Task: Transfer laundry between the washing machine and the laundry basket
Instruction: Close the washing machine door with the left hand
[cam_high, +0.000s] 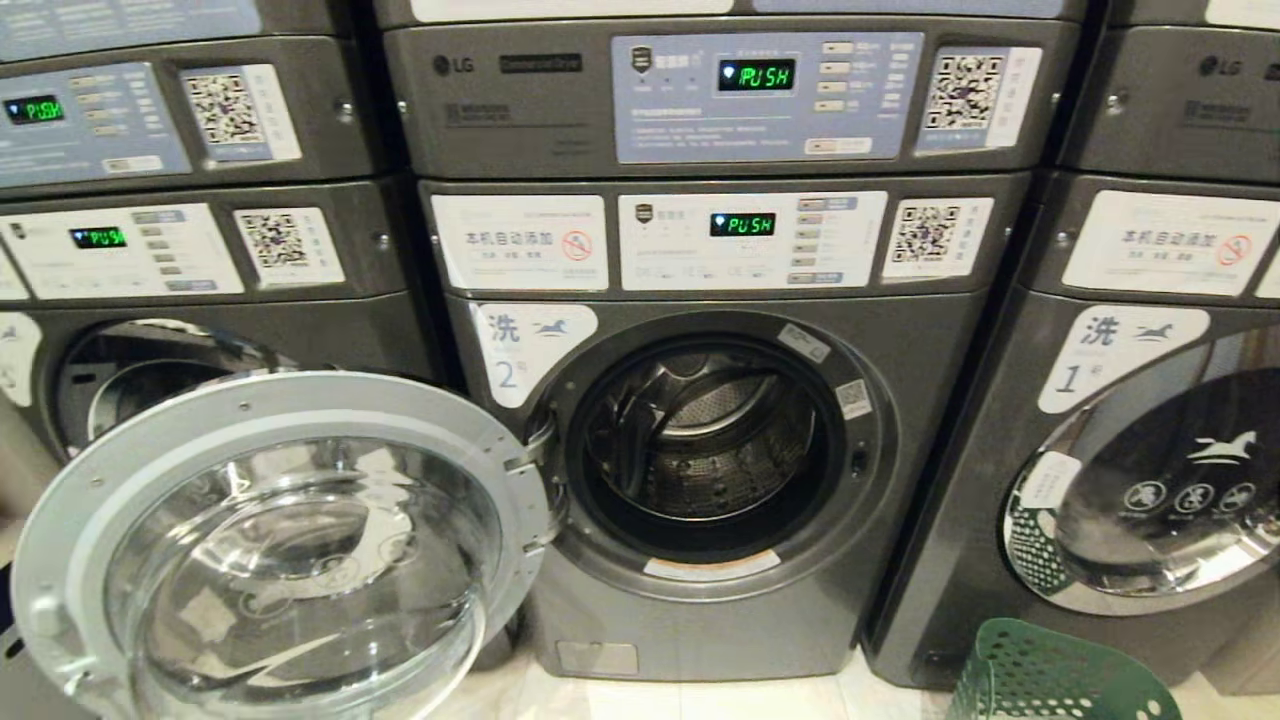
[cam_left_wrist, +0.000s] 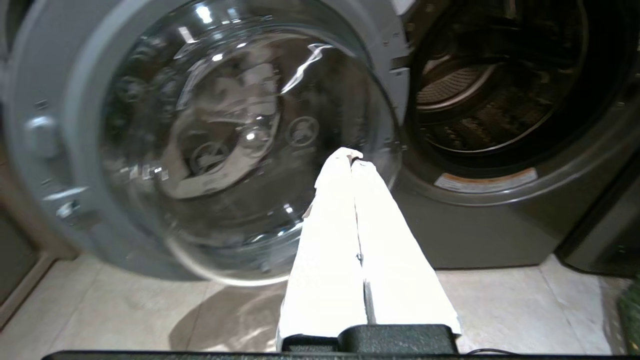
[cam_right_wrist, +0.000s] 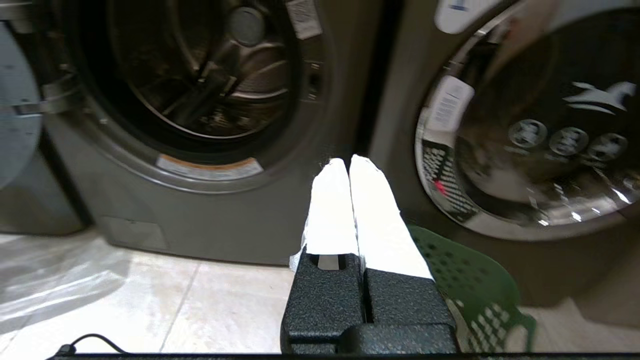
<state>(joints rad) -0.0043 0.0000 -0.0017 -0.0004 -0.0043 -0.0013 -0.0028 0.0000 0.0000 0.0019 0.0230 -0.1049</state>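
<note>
The washing machine (cam_high: 930, 330), dark grey with a white label numbered 2, stands in the middle of the head view. Its round glass door (cam_high: 280, 550) is swung wide open to the left, baring the steel drum (cam_high: 700, 440). No laundry shows in the drum or anywhere else. A corner of the green perforated laundry basket (cam_high: 1050, 675) stands on the floor at the lower right, before machine 1. Neither arm is in the head view. My left gripper (cam_left_wrist: 351, 156) is shut and empty, pointing at the open door (cam_left_wrist: 225, 135). My right gripper (cam_right_wrist: 348, 161) is shut and empty, above the basket (cam_right_wrist: 470, 285).
A like machine numbered 1 (cam_high: 1150, 480) stands to the right with its door closed. Another machine on the left (cam_high: 150, 370) has its opening behind the swung door. More machines are stacked above. Pale floor tiles (cam_left_wrist: 100, 310) lie in front.
</note>
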